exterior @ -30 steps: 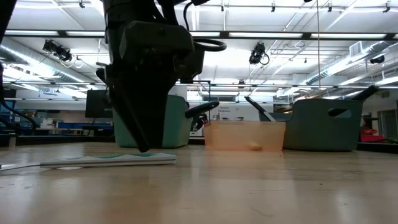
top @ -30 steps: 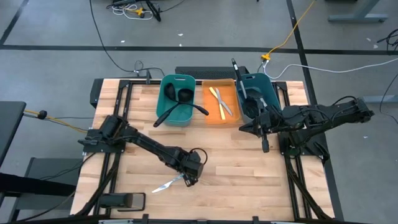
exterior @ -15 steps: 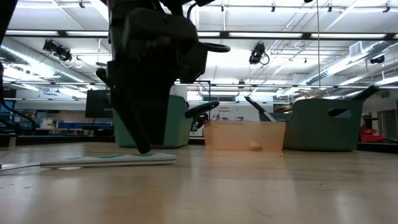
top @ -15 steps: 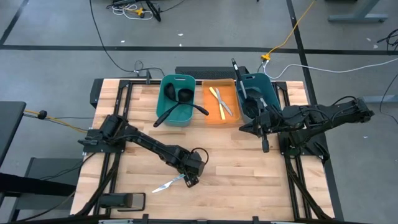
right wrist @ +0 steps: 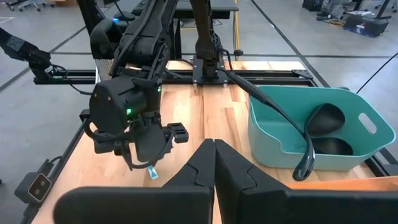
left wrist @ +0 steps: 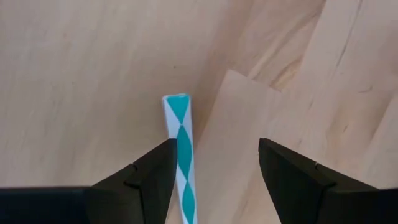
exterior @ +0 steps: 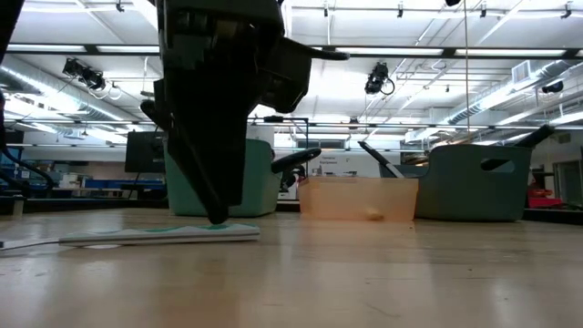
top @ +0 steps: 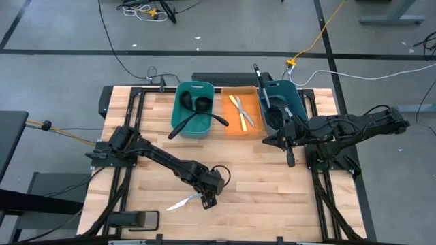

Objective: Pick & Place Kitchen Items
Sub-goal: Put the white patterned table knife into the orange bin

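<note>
A small knife (top: 182,202) with a teal-and-white patterned handle (left wrist: 179,130) lies flat on the wooden table near its front edge. My left gripper (top: 208,199) points steeply down over the handle's end, open. The handle lies between the fingers, close beside one of them (left wrist: 155,174). In the low view a fingertip (exterior: 217,217) reaches down to the knife (exterior: 155,235). My right gripper (top: 291,160) hangs shut and empty above the table's right side, its fingers closed together in its wrist view (right wrist: 213,152). My left gripper stands astride the end of the knife's handle (left wrist: 180,149), coming from above and lying across it. One finger is right against the handle's side, but I cannot tell whether it touches. The knife lies flat on the table.
At the far edge stand a teal bin (top: 182,119) with two black ladles, an orange tray (top: 235,126) with pale-handled knives, and a second teal bin (top: 297,102) with black utensils. Bare wood lies between these and the knife.
My left gripper has tipped and rolled a little in place over the knife's handle. Its fingers have stayed open. The knife has not moved.
</note>
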Action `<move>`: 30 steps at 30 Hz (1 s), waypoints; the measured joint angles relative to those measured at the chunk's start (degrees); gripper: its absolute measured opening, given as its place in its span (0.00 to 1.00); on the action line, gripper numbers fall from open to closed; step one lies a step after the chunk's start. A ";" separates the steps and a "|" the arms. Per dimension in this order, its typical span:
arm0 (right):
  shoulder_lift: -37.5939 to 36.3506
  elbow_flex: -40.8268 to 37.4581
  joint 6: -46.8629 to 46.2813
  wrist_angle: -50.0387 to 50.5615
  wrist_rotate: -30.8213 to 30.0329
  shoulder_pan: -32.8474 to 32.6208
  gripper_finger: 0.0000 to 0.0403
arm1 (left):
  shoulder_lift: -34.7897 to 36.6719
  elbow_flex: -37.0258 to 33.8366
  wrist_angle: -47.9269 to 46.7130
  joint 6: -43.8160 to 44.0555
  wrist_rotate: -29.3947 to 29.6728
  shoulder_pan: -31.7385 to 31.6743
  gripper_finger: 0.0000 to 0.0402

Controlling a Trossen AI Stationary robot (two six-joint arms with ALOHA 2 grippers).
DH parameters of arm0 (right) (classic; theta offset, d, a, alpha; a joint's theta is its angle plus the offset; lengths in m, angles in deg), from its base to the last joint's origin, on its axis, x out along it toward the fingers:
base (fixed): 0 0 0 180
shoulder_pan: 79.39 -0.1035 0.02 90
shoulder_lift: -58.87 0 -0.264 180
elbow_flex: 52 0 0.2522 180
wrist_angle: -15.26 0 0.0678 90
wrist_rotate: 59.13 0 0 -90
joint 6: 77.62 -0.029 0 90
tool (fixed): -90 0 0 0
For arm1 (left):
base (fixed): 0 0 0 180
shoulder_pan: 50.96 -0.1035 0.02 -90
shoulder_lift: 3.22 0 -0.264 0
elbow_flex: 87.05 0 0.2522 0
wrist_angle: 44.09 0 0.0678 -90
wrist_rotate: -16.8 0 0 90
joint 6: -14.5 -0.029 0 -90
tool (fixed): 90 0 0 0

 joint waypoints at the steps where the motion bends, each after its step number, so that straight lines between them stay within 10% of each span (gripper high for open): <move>1: 0.00 0.00 0.00 0.09 0.00 0.00 0.01 | 0.00 0.00 0.03 -0.42 -0.19 0.00 0.58; 30: 0.00 0.02 0.06 2.02 -1.92 -0.02 0.01 | 0.00 1.76 -4.53 -4.62 -7.47 -1.27 0.72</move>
